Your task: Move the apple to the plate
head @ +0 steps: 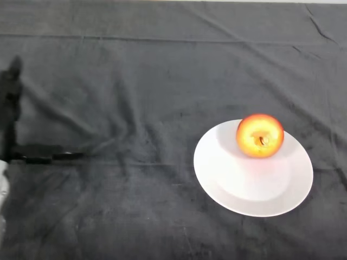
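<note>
A red-yellow apple (pixel 259 135) sits on the far part of a white plate (pixel 233 187); well to the plate's left, a black hand (pixel 12 103) hovers, fingers straight and apart, holding nothing.

Bright light from above; glare on the white plate (pixel 238 195); soft shadows along the dark cloth (pixel 135 81) folds

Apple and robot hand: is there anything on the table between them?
No. In the head view only bare dark cloth lies between the hand at the left edge and the apple, which sits on the plate.
</note>
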Controlling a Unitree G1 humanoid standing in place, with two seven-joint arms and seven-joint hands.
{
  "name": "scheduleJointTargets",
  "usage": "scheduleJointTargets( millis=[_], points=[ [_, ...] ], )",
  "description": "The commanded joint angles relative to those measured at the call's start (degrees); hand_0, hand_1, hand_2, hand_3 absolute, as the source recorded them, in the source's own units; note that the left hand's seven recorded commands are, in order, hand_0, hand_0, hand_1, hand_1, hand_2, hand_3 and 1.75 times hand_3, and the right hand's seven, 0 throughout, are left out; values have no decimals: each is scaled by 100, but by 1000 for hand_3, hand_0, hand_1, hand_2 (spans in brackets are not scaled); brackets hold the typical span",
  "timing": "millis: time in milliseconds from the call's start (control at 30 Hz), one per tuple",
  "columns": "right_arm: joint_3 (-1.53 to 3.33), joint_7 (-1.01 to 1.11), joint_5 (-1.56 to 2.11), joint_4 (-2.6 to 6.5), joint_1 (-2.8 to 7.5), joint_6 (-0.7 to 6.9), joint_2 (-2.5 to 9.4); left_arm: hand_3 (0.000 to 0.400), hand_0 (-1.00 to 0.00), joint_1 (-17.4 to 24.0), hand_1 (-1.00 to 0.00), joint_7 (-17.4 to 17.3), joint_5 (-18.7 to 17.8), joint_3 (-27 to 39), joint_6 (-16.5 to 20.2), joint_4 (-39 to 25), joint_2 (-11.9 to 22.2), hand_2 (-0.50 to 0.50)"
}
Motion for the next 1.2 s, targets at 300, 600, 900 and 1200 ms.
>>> scheduleJointTargets(
  millis=[300, 600, 900, 1200],
  points=[
    [155, 55, -127, 210, 444, 54, 292, 0, 0, 222, 0, 5, -338, 760, 411, 205, 455, 0],
    [155, 56, -126, 207, 445, 56, 292, 0, 0, 397, 0, -9, -541, 1346, 641, 226, 614, 0],
    [155, 56, -126, 207, 445, 57, 291, 0, 0, 516, 0, 112, -670, 1853, 839, 257, 785, 0],
    [155, 56, -126, 209, 444, 56, 291, 0, 0, 609, 0, 247, -801, 2310, 982, 268, 785, 0]
  ],
)
